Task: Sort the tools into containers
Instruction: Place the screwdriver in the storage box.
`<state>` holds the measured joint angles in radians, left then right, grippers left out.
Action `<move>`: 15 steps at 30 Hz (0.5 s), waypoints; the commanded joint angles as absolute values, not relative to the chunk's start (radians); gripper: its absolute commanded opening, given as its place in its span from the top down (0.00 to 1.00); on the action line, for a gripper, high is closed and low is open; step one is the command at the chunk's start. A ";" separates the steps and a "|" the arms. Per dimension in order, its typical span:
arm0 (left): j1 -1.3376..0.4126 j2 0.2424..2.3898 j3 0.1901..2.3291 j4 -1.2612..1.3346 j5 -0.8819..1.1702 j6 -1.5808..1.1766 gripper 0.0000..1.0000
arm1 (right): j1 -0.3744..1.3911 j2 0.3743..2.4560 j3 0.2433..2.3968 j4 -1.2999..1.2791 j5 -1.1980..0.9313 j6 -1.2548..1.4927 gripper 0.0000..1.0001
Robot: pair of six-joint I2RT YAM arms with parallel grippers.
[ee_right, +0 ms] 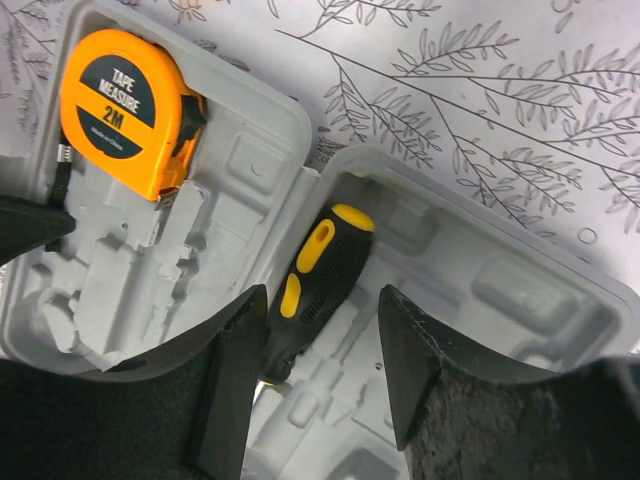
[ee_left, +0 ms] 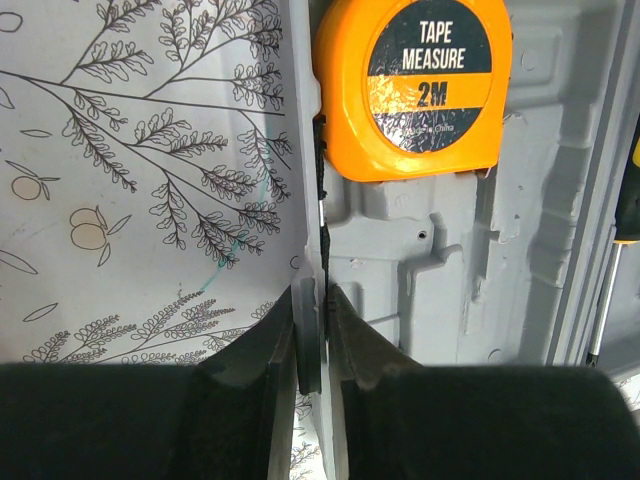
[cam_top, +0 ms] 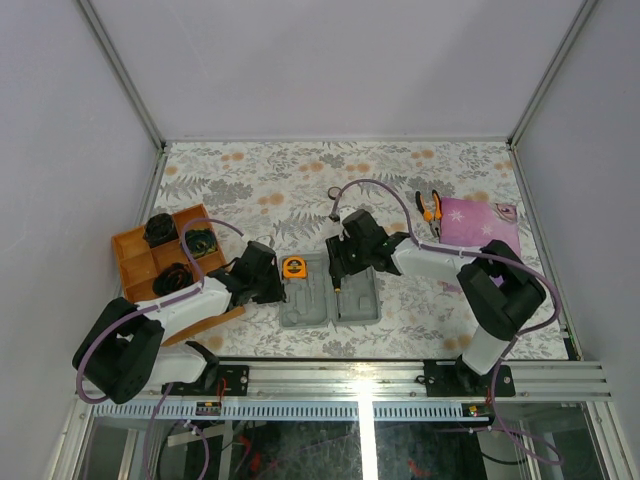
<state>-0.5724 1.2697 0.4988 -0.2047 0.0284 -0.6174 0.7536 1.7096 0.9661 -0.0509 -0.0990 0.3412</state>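
Nearest the arm bases, the left pincer [ee_left: 312,300] is closed on the left rim of the open grey tool case [cam_top: 310,305], which lies flat on the floral-covered table [cam_top: 260,180]. The case looks like light, thin plastic that would slide easily, so this hold likely steadies it.

Just beyond, the round orange tape measure [ee_left: 415,85] sits in the far corner of the case's left half. The black-and-yellow screwdriver [ee_right: 315,280] lies in the right half. The right pincer [ee_right: 322,300] hangs over it, fingers apart on either side of the handle, gripping nothing. The handle looks stiff and textured, probably easy to grip across its thick middle.

An orange tray [cam_top: 160,262] of black items stands to the left.

Farther off are a small black tape ring [cam_top: 334,193] and the orange-and-black pliers [cam_top: 430,207], beside a purple cloth [cam_top: 480,222]. The pliers are probably heavier, best taken across both handles.

Only the overhead view shows these far tools. Only the left wrist view shows the rim pinch clearly.
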 commanded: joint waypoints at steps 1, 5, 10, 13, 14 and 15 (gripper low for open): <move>-0.578 1.288 0.503 -0.227 0.049 -0.604 0.88 | 0.728 1.733 0.986 0.029 -0.219 0.372 0.46; -0.578 1.287 0.505 -0.229 0.050 -0.601 0.88 | 0.707 1.768 0.991 0.035 -0.270 0.383 0.48; -0.579 1.288 0.505 -0.227 0.050 -0.601 0.88 | 0.698 1.816 1.006 0.020 -0.303 0.391 0.50; -0.578 1.291 0.507 -0.227 0.050 -0.600 0.88 | 0.695 1.842 1.018 0.002 -0.316 0.393 0.55; -0.578 1.291 0.505 -0.227 0.051 -0.601 0.88 | 0.695 1.843 1.017 0.001 -0.314 0.394 0.59; -0.578 1.289 0.506 -0.227 0.051 -0.601 0.88 | 0.695 1.841 1.013 0.004 -0.312 0.394 0.63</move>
<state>-0.5720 1.2705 0.4992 -0.2081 0.0345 -0.6163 0.6891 1.7973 1.0023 0.0124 -0.2634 0.3820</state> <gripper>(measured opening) 0.127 0.427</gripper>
